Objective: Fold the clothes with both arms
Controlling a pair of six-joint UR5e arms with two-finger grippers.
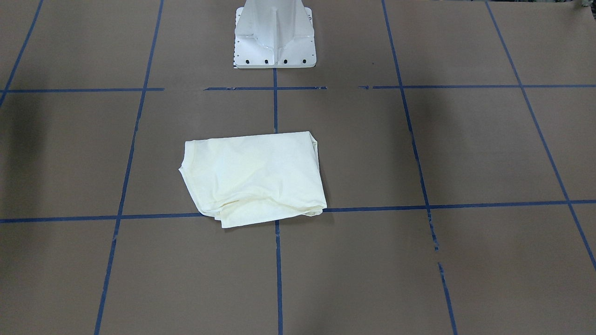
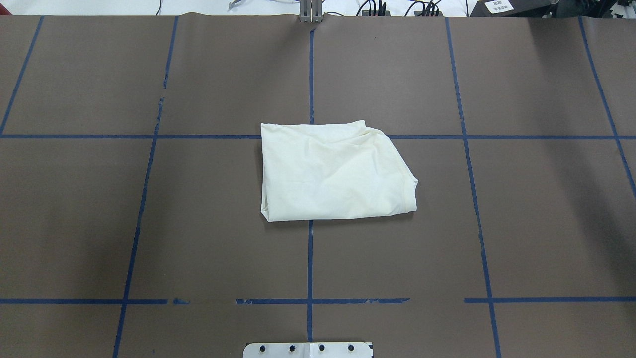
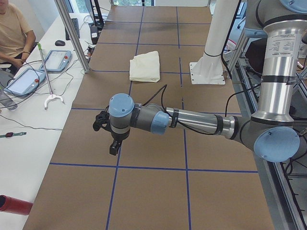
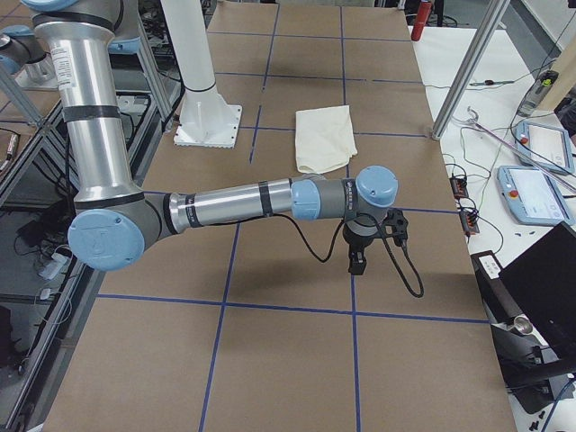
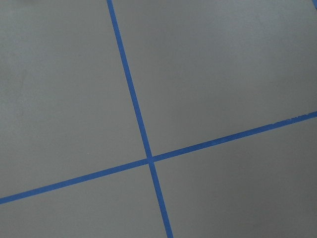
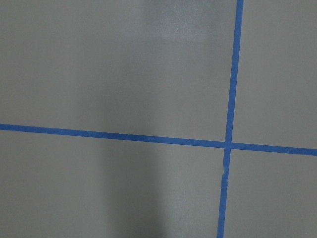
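The cream shirt (image 1: 253,179) lies folded into a compact rectangle in the middle of the brown table; it also shows in the overhead view (image 2: 333,171) and far off in both side views (image 3: 145,66) (image 4: 326,137). Its print and lettering are hidden. My left gripper (image 3: 113,146) hangs above bare table well away from the shirt, seen only from the side. My right gripper (image 4: 357,263) hangs the same way at the other end. I cannot tell if either is open or shut. Both wrist views show only brown table and blue tape lines.
The white pedestal base (image 1: 274,37) stands behind the shirt. Blue tape lines (image 2: 310,258) grid the table. A seated person (image 3: 12,33) and teach pendants (image 3: 57,60) (image 4: 540,193) are at the side benches. Metal frame posts (image 3: 72,33) (image 4: 468,72) stand at the table's edge.
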